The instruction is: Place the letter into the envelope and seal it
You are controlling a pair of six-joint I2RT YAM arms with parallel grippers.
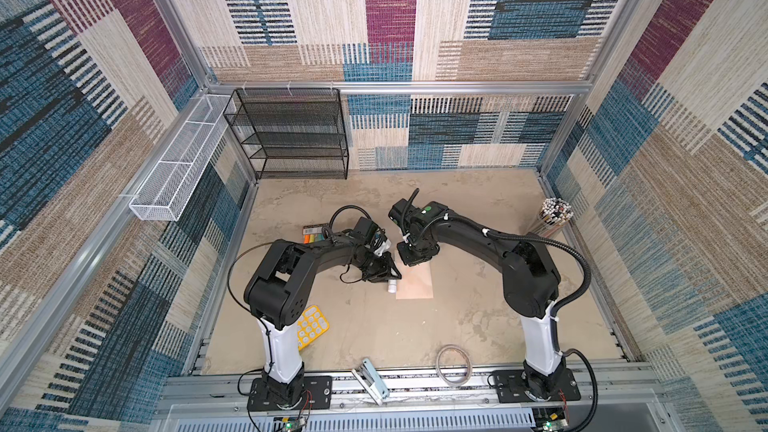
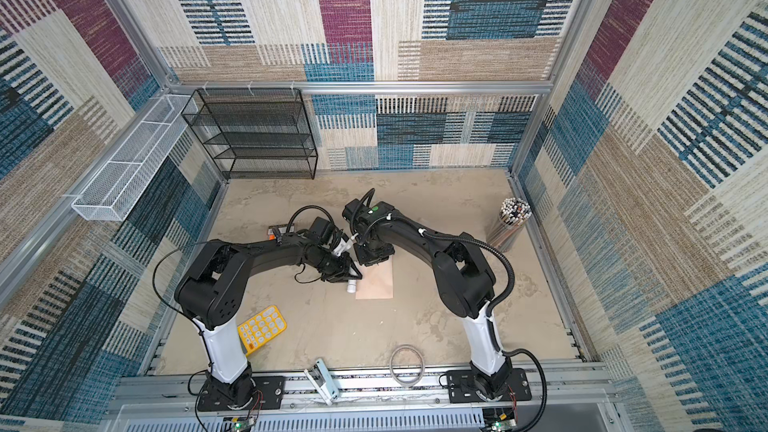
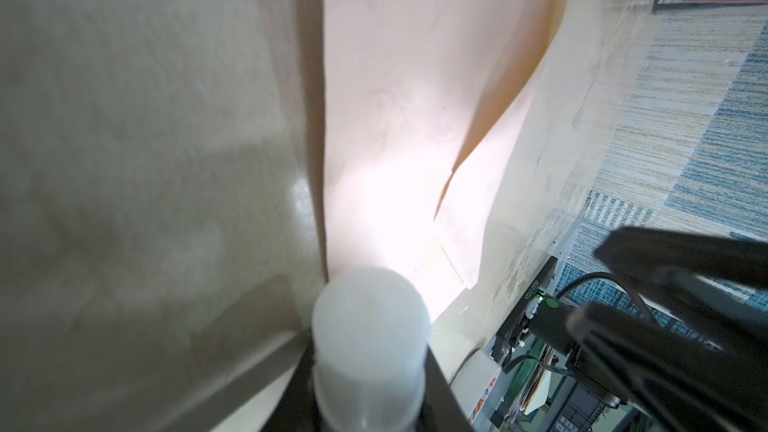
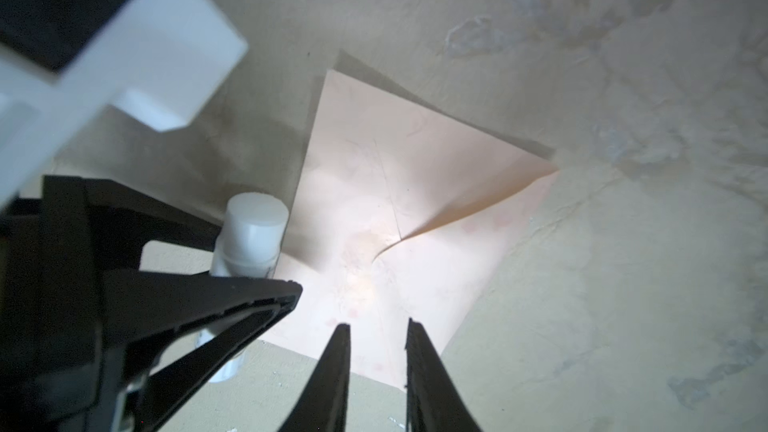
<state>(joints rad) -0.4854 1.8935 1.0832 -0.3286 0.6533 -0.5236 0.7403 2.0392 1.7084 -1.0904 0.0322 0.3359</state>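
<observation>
Envelope [image 1: 415, 284]: lying flat on the table [image 1: 365, 326] between the two grippers; its flap [image 4: 436, 172] is folding over the body, yet one edge is lifting clear, showing a shadowed gap beneath.
Letter: not showing in any view; I am judging it to be sitting inside the envelope, though that cannot be confirmed.
Left gripper [image 1: 388, 274]: clenching a white stick [image 4: 254, 228], probably glue; the stick's end is pointing down just beside the envelope's long edge; contact cannot be told.
Right gripper [image 4: 376, 326]: hovering over the envelope's end with fingers parted and nothing between them.
Step in hand: sealing, by my reading.
Risk, flap: nothing is pinning the paper, so the lifting edge may be springing back before any bond is forming.
Risk, slide: the stick dragging across a loose envelope could be pushing it along the table or creasing it.
Risk, crowding: both grippers are working close together; a sideways move could be knocking one into the other.
</observation>
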